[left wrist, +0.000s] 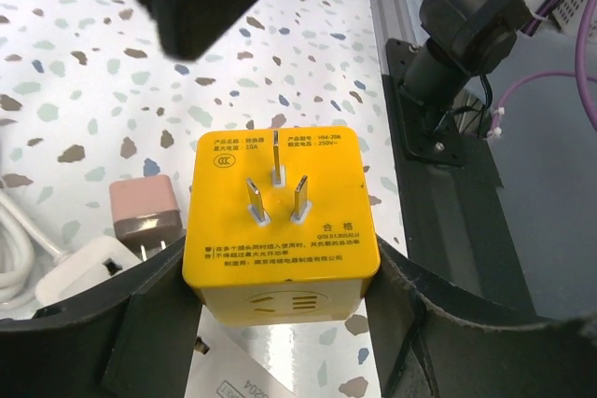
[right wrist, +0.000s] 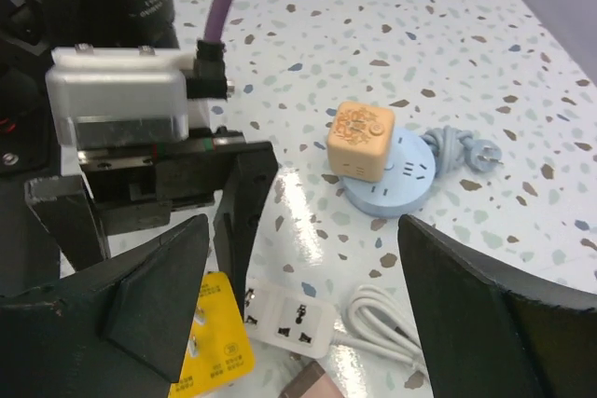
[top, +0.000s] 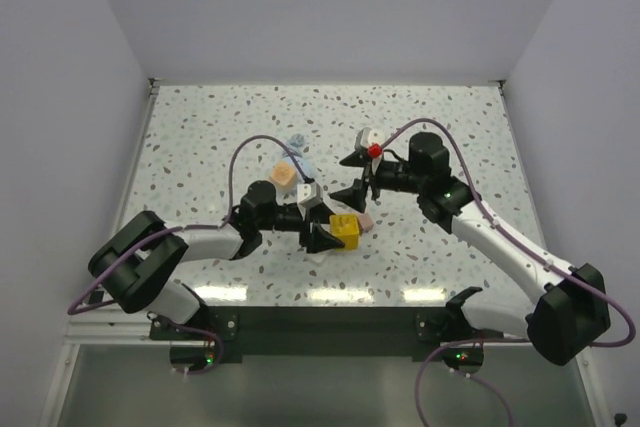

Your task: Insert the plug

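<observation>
1. My left hand [left wrist: 280,309] is gripping the yellow cube [left wrist: 280,221]. One finger is pressing on each lower flank, so the hand is closed down to the cube's width. The cube's three-pronged face is turning up toward the wrist camera.
2. My right hand [right wrist: 303,230] is hovering wide open, holding and touching nothing. Bare speckled bench [right wrist: 448,34] is showing between its fingers.
3. The plug [left wrist: 145,212] is lying on the bench at the left of the left wrist frame. It is sitting just beside the yellow cube's left edge and apart from both hands.
4. The plug's long axis is running up and down that frame. Its darker face and metal prongs are pointing toward the lower edge, at the white power strip [left wrist: 84,272] just below. I cannot tell whether the prongs are touching the strip.
5. The yellow cube's face is carrying a round "CCC" mark at its upper left, with "10A" and "250V~" among lines of Chinese print. The finer lines along its lower edge are proving too small for me to read.
6. In the right wrist frame, a peach cube [right wrist: 359,142] is standing on a pale blue round base [right wrist: 410,179] at centre right. I am seeing no readable writing on either.
</observation>
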{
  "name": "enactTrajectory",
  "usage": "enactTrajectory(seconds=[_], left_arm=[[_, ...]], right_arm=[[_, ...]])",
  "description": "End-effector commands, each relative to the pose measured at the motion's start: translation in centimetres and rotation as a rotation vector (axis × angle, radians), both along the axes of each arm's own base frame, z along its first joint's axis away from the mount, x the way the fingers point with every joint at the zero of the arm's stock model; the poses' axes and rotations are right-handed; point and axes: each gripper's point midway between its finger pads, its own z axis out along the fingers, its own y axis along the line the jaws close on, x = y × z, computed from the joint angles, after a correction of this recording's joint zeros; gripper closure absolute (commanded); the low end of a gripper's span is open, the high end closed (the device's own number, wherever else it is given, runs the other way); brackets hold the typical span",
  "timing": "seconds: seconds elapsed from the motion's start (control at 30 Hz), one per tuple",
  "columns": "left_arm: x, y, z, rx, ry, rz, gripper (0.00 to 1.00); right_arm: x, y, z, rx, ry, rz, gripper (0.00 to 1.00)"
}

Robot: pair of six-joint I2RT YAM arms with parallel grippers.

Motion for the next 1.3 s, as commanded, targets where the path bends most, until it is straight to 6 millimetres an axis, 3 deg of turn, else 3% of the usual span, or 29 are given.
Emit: enactTrajectory(seconds=[0.0, 0.03, 0.07, 0.2, 0.23, 0.27, 0.4, 0.7, 0.87, 1.07, 1.27], left_arm=[[1.6, 0.6, 4.5, -0.148, -0.083, 0.047, 1.0], [1.9, 0.9, 4.8, -0.158, -0.087, 0.056, 1.0], [2.2, 1.3, 5.1, -0.171, -0.066, 0.081, 1.0], [4.5, 4.3, 8.5, -0.315, -0.102, 0.195, 1.0], [4.8, 4.7, 9.0, -0.334, -0.103, 0.208, 1.0], [5.0, 4.9, 9.5, -0.351, -0.097, 0.214, 1.0], [5.9, 4.8, 12.9, -0.417, -0.157, 0.209, 1.0], [3.7, 6.1, 21.2, -0.64, -0.326, 0.169, 1.0], [2.5, 6.6, 24.0, -0.712, -0.386, 0.13, 1.0], [1.6, 7.1, 26.0, -0.775, -0.419, 0.103, 1.0], [0.1, 7.2, 27.8, -0.823, -0.465, 0.05, 1.0]], right_arm=[[1.9, -1.0, 2.8, 0.113, -0.055, -0.118, 0.15], [2.3, -1.7, 2.5, 0.122, -0.044, -0.146, 0.14], [2.6, -2.0, 3.5, 0.156, -0.071, -0.161, 0.14], [3.7, -3.8, 4.2, 0.263, -0.067, -0.256, 0.12], [3.7, -4.3, 3.5, 0.286, -0.031, -0.271, 0.11], [3.8, -4.5, 4.7, 0.33, -0.066, -0.273, 0.11], [3.2, -4.4, 5.6, 0.42, -0.039, -0.254, 0.1], [-0.1, -3.7, 8.8, 0.604, -0.013, -0.107, 0.1], [-2.0, -3.5, 9.5, 0.665, -0.008, -0.014, 0.1], [-3.7, -3.2, 10.3, 0.722, -0.002, 0.096, 0.1], [-3.2, -2.8, 10.0, 0.726, 0.032, 0.104, 0.1]])
